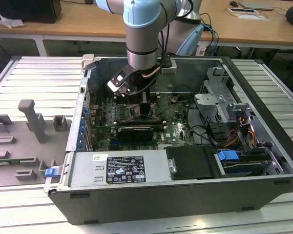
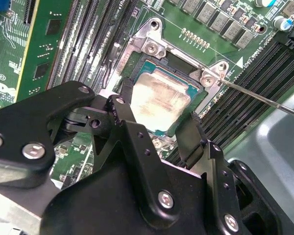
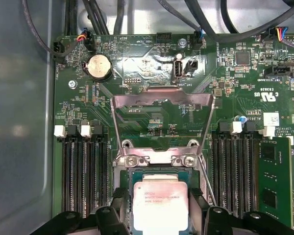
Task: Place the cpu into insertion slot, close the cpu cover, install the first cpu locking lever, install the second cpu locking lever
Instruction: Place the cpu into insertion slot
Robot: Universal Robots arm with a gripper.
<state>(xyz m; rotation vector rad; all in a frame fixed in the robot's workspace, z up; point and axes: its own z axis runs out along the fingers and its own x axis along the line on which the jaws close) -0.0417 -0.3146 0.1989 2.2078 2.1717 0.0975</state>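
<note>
The cpu (image 3: pixel 160 203) (image 2: pixel 161 100), a pale silvery square chip, lies level in the insertion slot (image 3: pixel 157 172), with its teal edge showing inside the dark frame. My gripper (image 3: pixel 160 210) (image 2: pixel 158 111) is over it, one black finger (image 2: pixel 126 100) against each opposite edge, but it is open, not shut on the chip. The cpu cover (image 3: pixel 137 99) stands swung open behind the slot, hinged at a screwed metal bracket (image 3: pixel 157 159). A thin wire locking lever (image 2: pixel 264 100) (image 3: pixel 206 181) sticks out unlatched beside the socket. In the exterior view the gripper (image 1: pixel 136 97) reaches down into the open computer case.
Long black memory slots (image 3: pixel 83 171) (image 3: pixel 232 171) run along both sides of the socket. A green card (image 3: pixel 274 181) stands beyond one bank. A coin battery (image 3: pixel 99 67) and cables (image 3: pixel 210 19) lie past the cover. The case wall (image 1: pixel 161 195), drive cage (image 1: pixel 219 102) and grey fixture (image 1: pixel 34 126) surround the work.
</note>
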